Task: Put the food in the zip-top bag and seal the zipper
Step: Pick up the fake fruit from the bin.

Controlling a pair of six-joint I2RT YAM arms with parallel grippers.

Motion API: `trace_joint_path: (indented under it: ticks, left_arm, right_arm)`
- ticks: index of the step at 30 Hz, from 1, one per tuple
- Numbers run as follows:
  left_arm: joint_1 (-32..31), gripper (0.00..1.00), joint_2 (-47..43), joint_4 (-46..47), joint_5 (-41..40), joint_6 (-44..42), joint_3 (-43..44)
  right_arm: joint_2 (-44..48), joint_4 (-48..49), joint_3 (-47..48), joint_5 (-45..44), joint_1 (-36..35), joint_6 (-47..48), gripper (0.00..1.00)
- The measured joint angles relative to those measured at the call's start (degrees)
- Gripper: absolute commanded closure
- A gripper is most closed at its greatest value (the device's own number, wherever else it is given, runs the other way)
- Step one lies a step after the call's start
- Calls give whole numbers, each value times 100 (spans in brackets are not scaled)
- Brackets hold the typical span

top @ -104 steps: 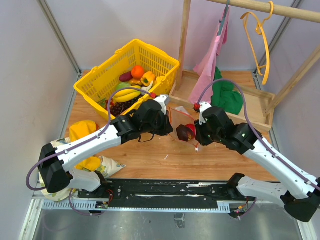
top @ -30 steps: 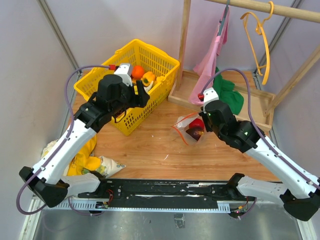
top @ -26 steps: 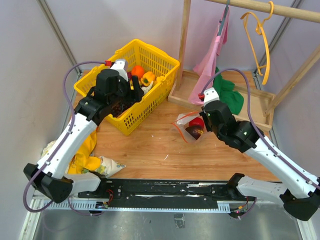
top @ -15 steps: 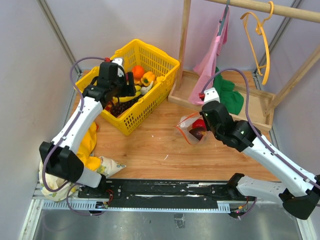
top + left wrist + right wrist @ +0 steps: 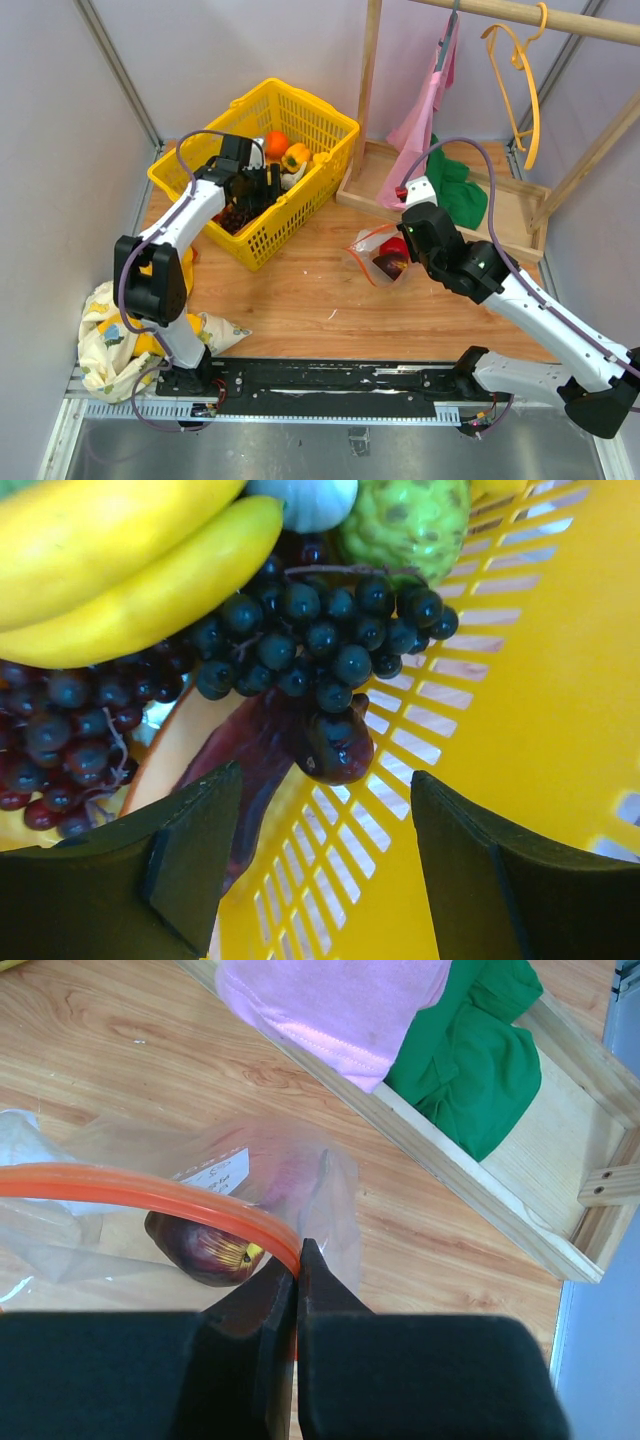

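Food fills the yellow basket [image 5: 285,225]: bananas [image 5: 120,560], dark grapes [image 5: 320,640], a green piece [image 5: 410,520], a dark purple piece [image 5: 335,745], an orange [image 5: 275,143] and a pepper [image 5: 296,157]. My left gripper [image 5: 262,190] [image 5: 325,775] hangs open inside the basket, just short of the grapes, touching nothing. The zip-top bag [image 5: 378,255] lies on the table with its mouth held up. In it are a dark purple piece [image 5: 200,1250] and a red one [image 5: 392,248]. My right gripper [image 5: 403,240] [image 5: 297,1260] is shut on the zipper [image 5: 150,1195].
A wooden rack base [image 5: 520,235] at the back right holds a green cloth [image 5: 455,195]. A pink cloth [image 5: 425,120] and a yellow hanger [image 5: 525,80] hang above it. A wooden post [image 5: 368,80] stands beside the basket. A yellow-patterned cloth bundle [image 5: 120,340] lies at the near left.
My left arm has swung from the bag to the basket and lowered its open gripper among the food. The right gripper has kept its hold on the bag's mouth.
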State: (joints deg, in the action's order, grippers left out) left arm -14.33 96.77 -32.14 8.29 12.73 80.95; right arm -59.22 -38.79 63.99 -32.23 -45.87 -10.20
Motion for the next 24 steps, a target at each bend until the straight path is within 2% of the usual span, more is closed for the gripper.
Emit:
trace_joint_path:
  ticks: [17,24]
  left_arm:
    - [44,29,1121,590,682,164,-291]
    - [50,35,1335,881,883,254,-313]
  right_arm:
    - [-24,116,-52,114,0,0,99]
    - [-37,140,-83,120,0,0,99]
